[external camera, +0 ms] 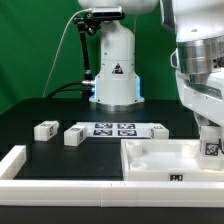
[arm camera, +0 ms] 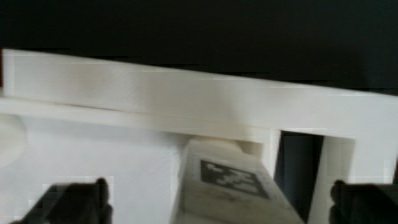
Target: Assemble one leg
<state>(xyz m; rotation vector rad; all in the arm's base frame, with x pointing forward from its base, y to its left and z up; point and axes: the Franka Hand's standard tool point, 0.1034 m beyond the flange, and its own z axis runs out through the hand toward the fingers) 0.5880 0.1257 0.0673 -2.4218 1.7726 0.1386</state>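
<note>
A leg [arm camera: 231,176], a small white block with a black-and-white tag, stands at the corner of the large white square tray-like piece [arm camera: 125,95]. My gripper [arm camera: 217,203] is open. Its dark fingers [arm camera: 75,203] are spread wide on either side of the leg, with gaps on both sides. In the exterior view the gripper [external camera: 211,143] hangs low over the tray-like piece [external camera: 160,165] at the exterior view's right. The tagged leg [external camera: 212,150] shows just under it. Two more legs [external camera: 45,129] [external camera: 74,134] lie on the black table at the exterior view's left.
The marker board [external camera: 115,129] lies mid-table, with a small white piece [external camera: 159,130] at its end on the exterior view's right. A white L-shaped rail [external camera: 18,165] runs along the front left. The robot's base [external camera: 115,70] stands behind.
</note>
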